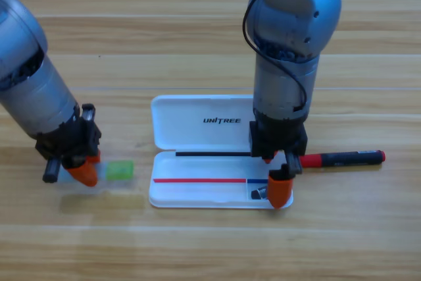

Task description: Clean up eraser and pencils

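The eraser (258, 193), a small dark block, lies in the right end compartment of the open white case (164, 195). My right gripper (273, 177) points down over that corner, open, with one orange jaw just right of the eraser and nothing held. The red marker (342, 158) with its black barrel lies on the table right of the case, its red end close to the right gripper. The pale green stick (120, 170) is held above the table left of the case. My left gripper (82, 170) holds its pale end, hiding that part.
The case's lid (197, 120) lies flat behind its tray, hinge side toward the tray. The right arm's grey body (289, 37) rises over the lid's right end. Bare wooden table (210, 248) runs along the front.
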You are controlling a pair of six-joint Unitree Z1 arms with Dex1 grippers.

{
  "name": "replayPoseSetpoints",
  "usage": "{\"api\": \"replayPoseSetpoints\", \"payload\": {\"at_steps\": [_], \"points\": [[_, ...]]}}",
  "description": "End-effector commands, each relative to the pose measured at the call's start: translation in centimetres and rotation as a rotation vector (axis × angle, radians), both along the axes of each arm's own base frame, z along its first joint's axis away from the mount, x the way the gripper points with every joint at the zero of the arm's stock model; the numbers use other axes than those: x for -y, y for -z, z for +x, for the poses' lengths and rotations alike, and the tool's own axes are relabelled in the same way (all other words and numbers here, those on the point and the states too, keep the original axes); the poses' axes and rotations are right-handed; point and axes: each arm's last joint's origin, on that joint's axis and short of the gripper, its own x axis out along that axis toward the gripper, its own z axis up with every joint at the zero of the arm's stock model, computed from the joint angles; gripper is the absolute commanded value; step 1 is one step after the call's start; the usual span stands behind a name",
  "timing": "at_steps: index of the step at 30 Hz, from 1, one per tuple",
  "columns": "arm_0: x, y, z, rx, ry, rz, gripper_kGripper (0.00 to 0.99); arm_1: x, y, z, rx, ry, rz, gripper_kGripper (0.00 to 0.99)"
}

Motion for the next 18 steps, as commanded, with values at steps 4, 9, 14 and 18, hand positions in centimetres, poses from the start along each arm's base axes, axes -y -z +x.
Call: {"api": "replayPoseSetpoints", "payload": {"at_steps": [4,9,14,18], "points": [[-0.6,-0.6,0.4,-0.01,-0.012,0.029,0.0,5.2,-8.0,-5.5,0.074,-0.02,0.07,0.89],[-0.4,-2.2,0.7,-0.012,-0.013,0.029,0.0,9.9,-10.8,-7.4,0.15,0.013,0.053,0.9],[1.0,-4.3,1.2,-0.013,-0.007,0.027,0.0,13.0,-9.2,-5.8,0.125,0.08,0.004,0.902],[3.0,-6.3,1.2,-0.009,0.012,0.01,0.0,13.8,-6.5,-3.4,0.113,0.114,-0.011,0.904]]}}
